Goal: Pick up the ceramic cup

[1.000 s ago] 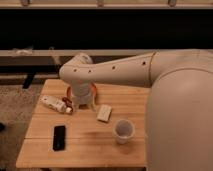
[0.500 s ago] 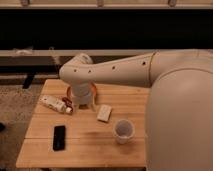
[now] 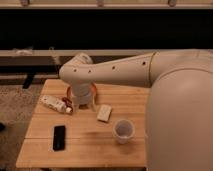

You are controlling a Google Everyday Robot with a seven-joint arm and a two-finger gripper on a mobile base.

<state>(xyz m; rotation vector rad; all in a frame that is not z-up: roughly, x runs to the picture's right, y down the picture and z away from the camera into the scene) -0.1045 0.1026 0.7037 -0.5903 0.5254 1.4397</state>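
The ceramic cup is small, white and round with a wide mouth. It stands upright on the wooden table, toward the front right. My gripper hangs from the white arm over the back middle of the table, above the orange bowl, which it mostly hides. The gripper is left of and behind the cup, well apart from it.
A white bottle with a red end lies on its side at the left. A black phone lies at the front left. A small pale packet lies between the gripper and the cup. My big white arm fills the right side.
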